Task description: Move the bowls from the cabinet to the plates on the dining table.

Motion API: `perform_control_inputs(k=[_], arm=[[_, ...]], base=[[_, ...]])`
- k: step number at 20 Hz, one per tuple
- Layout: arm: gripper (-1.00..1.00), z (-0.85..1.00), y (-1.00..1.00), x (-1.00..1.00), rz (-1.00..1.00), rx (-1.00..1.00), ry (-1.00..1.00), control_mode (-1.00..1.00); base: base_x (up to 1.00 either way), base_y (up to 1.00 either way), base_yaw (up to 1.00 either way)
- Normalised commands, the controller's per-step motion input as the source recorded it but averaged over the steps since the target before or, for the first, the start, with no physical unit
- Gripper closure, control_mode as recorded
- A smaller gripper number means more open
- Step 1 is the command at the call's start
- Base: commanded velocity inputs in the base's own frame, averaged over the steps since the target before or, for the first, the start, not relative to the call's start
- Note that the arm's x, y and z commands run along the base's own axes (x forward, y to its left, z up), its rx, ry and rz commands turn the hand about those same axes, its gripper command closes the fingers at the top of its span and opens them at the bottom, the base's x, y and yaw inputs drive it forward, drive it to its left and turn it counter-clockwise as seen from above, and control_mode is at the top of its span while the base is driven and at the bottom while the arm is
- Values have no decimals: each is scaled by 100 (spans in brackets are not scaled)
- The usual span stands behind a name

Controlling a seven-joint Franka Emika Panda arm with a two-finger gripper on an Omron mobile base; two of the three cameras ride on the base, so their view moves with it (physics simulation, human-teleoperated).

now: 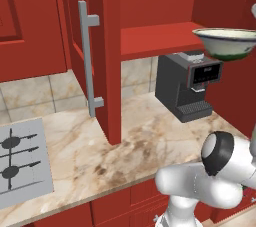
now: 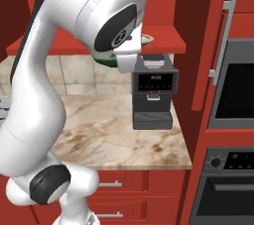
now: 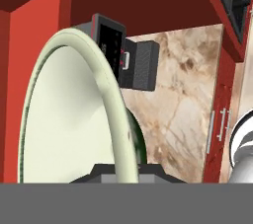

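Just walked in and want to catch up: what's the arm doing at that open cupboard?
The white arm's gripper, jaws shut on the rim, holds the cream-white bowl with the dark green foot in the air before the red wall cabinet's inner shelf, above the black coffee machine on the marble counter. The cabinet door stands open.

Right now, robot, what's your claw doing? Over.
Claw shut on cream bowl's rim. Bowl held in air outside cabinet. Coffee machine right below.
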Motion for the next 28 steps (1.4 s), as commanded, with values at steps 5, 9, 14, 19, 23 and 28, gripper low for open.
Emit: perform_control_inputs(k=[5, 9, 14, 19, 23, 28], arm=[[100, -2, 45, -59, 3, 0, 0, -100], [100, -18, 49, -8, 7, 0, 0, -100], [100, -10, 33, -5, 6, 0, 0, -100], [100, 0, 9, -48, 2, 0, -2, -100], [100, -1, 25, -85, 5, 0, -3, -100], [100, -19, 31, -50, 9, 0, 0, -100]], base=[[0, 0, 0], [0, 0, 0], [0, 0, 0], [0, 0, 0], [0, 0, 0], [0, 0, 0]])
